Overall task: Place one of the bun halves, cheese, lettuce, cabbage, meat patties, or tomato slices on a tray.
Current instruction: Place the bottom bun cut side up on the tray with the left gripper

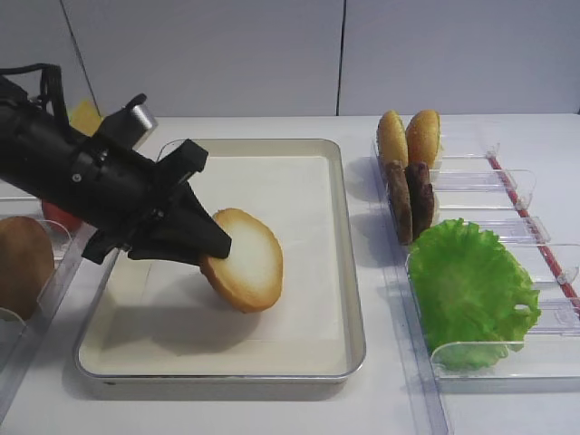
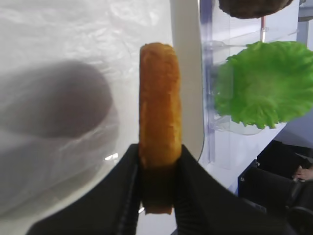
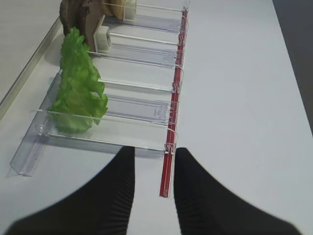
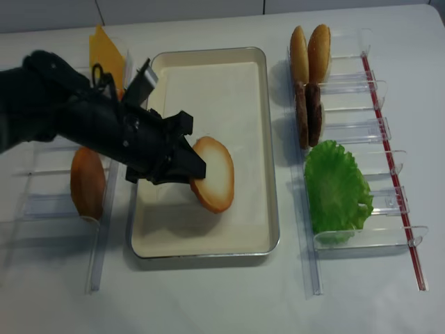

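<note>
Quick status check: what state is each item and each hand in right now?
left hand: shut on the bun half, over the tray
bun half: held on edge, tilted, above the liner
tray: holds only its paper liner
right hand: open, empty, beside the rack
lettuce: in the near right rack
meat patties: upright in the rack

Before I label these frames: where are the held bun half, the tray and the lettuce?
bun half (image 1: 246,261): exterior high view, pale cut face.
tray (image 1: 355,299): exterior high view, right rim.
lettuce (image 1: 471,285): exterior high view, leaf centre.
</note>
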